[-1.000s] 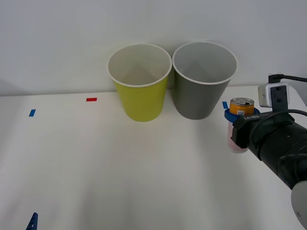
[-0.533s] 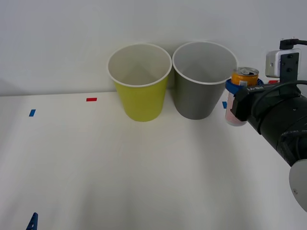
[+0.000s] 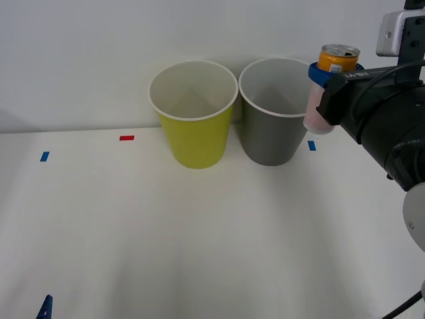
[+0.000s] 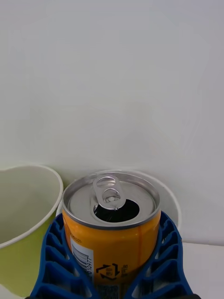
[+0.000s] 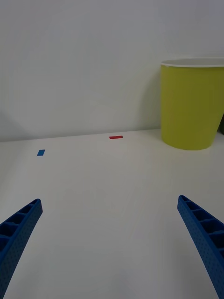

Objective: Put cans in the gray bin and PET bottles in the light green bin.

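Left gripper (image 5: 112, 247) low over the near left of the table (image 3: 199, 232), fingers (image 5: 18, 233) spread wide apart, nothing between them. One blue fingertip shows at the table's near left edge in the front view.

Mid-table bare but for tape marks: blue mark (image 3: 44, 157) at far left, red mark (image 3: 127, 138) farther right.

Right gripper (image 3: 325, 80) raised at the right, blue fingers (image 4: 60, 261) pinching the can (image 3: 330, 83) from both sides. Can upright, orange band and opened silver top uppermost, pale body hanging below the fingers. It is lifted clear of the table, level with and just right of the gray bin's rim, not yet over the opening.

Far: green bin (image 3: 194, 116) and gray bin (image 3: 279, 113) upright side by side against the wall, rims nearly touching, green to the left.
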